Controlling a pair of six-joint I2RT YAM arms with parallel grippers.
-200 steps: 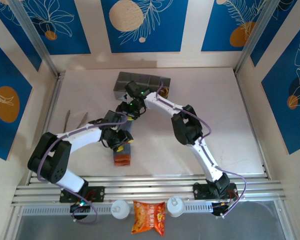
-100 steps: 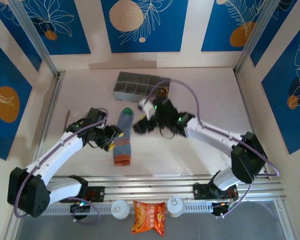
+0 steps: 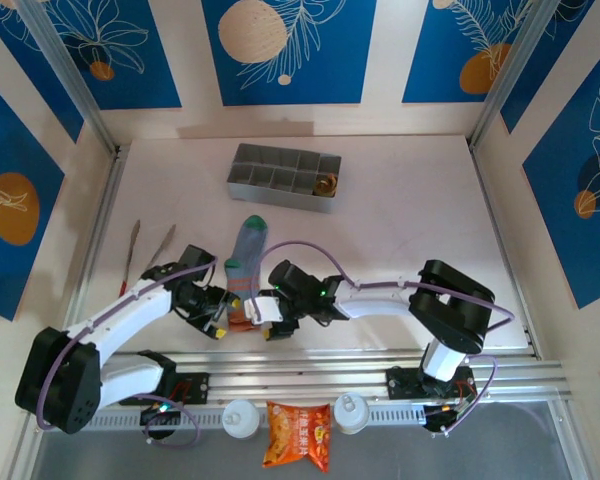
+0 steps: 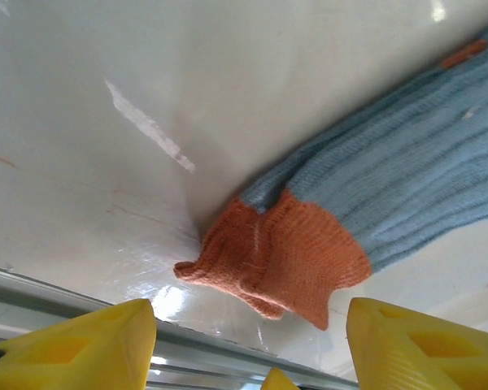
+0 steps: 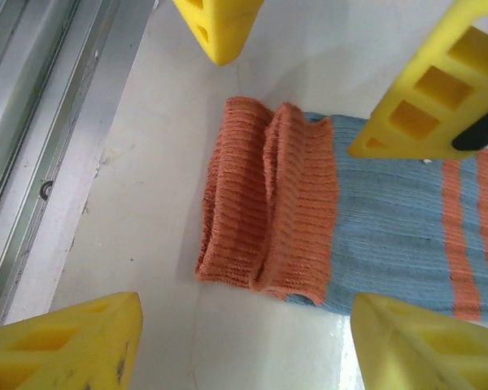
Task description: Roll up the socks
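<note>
A grey-blue sock (image 3: 248, 255) lies flat on the table, green toe (image 3: 253, 222) at the far end and orange cuff (image 3: 244, 316) at the near end. In the right wrist view the cuff (image 5: 268, 207) shows two orange folds side by side, with orange stripes further up the blue body. My left gripper (image 3: 216, 316) is low on the cuff's left, open, with the cuff (image 4: 285, 264) just beyond its yellow fingertips (image 4: 98, 345). My right gripper (image 3: 267, 318) is low on the cuff's right, open, empty. The left gripper's fingers (image 5: 220, 28) stand across the cuff from it.
A grey compartment tray (image 3: 283, 177) stands at the back, a small golden thing (image 3: 327, 184) in one cell. Tongs (image 3: 145, 250) lie to the left. The aluminium rail (image 3: 310, 375) runs just near of the cuff. An orange snack packet (image 3: 298, 435) lies on the near side of the rail.
The right gripper has come from the sock's far half to its near end and both grippers now flank the orange cuff. The right arm swung in low along the front. The sock stays flat.
</note>
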